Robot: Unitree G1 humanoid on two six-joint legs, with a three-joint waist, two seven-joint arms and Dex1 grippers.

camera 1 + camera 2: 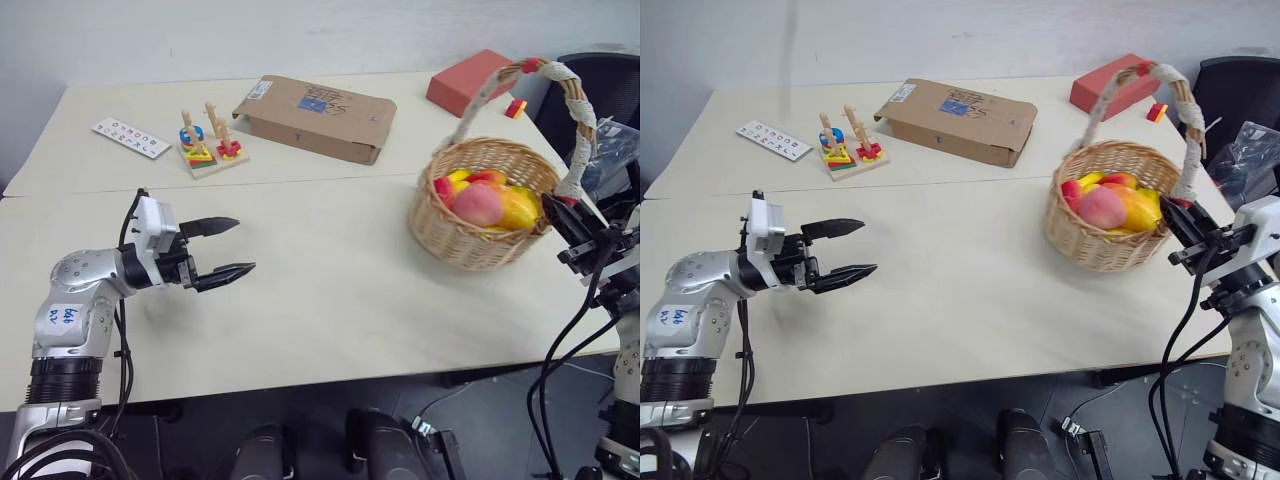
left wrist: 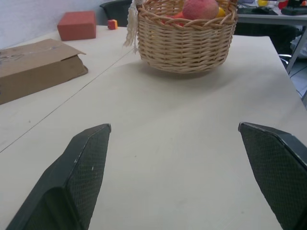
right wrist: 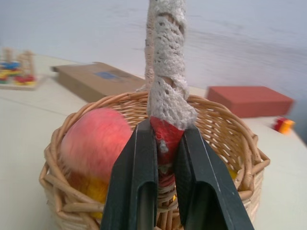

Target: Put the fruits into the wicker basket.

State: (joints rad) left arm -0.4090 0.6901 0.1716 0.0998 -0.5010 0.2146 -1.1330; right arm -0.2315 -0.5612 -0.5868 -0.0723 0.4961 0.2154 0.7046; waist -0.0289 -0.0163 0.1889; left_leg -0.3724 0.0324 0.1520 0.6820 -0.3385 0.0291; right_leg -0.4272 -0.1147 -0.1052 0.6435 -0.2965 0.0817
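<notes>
Near the desk's right edge we see the wicker basket [image 1: 484,215] standing upright, with the peach [image 1: 478,204] and the mango [image 1: 517,208] lying inside it. Our right gripper [image 3: 165,158] has its jaws clamped on the red-banded foot of the basket's handle [image 3: 165,72]. Our left gripper [image 1: 222,250] hovers above the desk [image 1: 330,280] near its front left corner, jaws spread wide and empty.
</notes>
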